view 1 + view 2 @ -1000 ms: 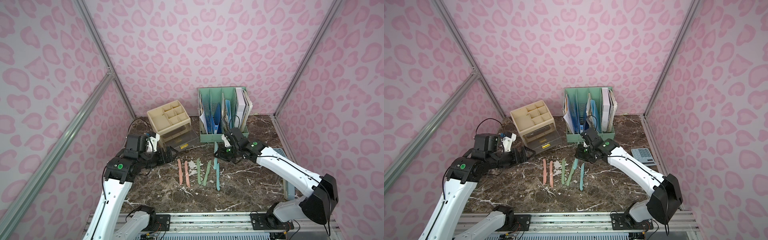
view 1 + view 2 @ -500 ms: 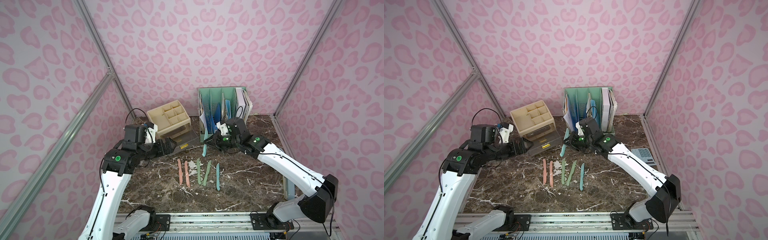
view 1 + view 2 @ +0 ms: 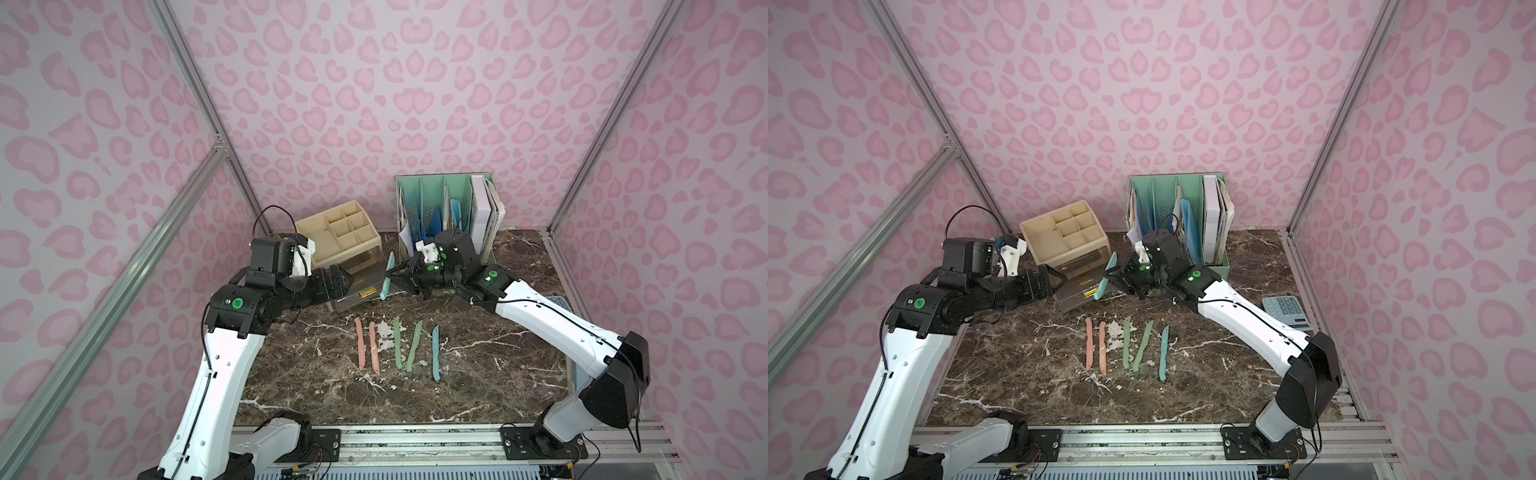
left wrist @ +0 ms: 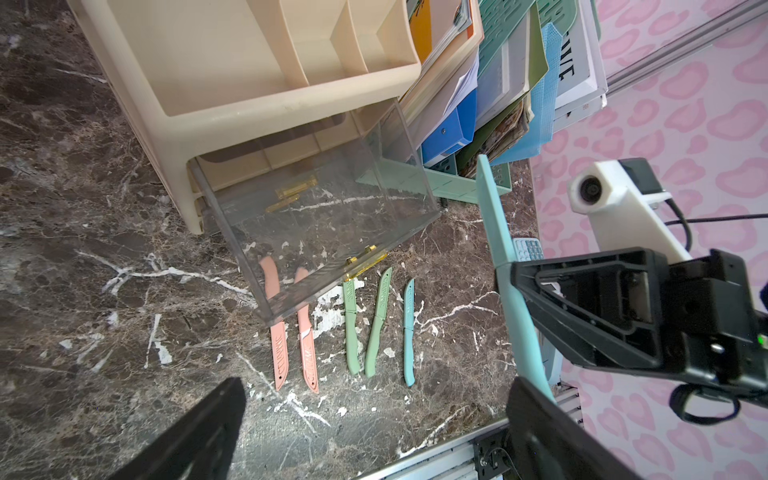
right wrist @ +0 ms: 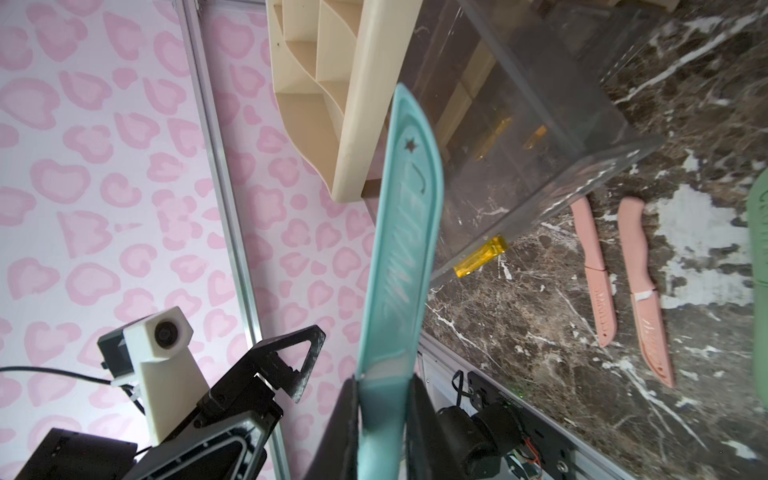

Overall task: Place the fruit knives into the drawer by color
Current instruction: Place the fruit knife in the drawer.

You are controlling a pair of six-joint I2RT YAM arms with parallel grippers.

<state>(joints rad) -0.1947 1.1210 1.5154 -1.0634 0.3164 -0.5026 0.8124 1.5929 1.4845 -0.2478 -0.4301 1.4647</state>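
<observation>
Back edge of dark marble tabletop (image 3: 311,374): cream plastic organizer box (image 3: 340,253) left, green file rack (image 3: 432,187) right.
Before the box: clear plastic drawer (image 3: 365,270), pulled out.
Before the drawer: row of five slim curved knives (image 3: 398,343).
Just right of drawer, raised: one teal blue knife (image 3: 385,287).

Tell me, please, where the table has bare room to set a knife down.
Bare marble lies between the row of knives and the front rail, and between the pink knives and the left arm. The back is crowded: left gripper, right gripper with a teal knife, drawer and file rack.
</observation>
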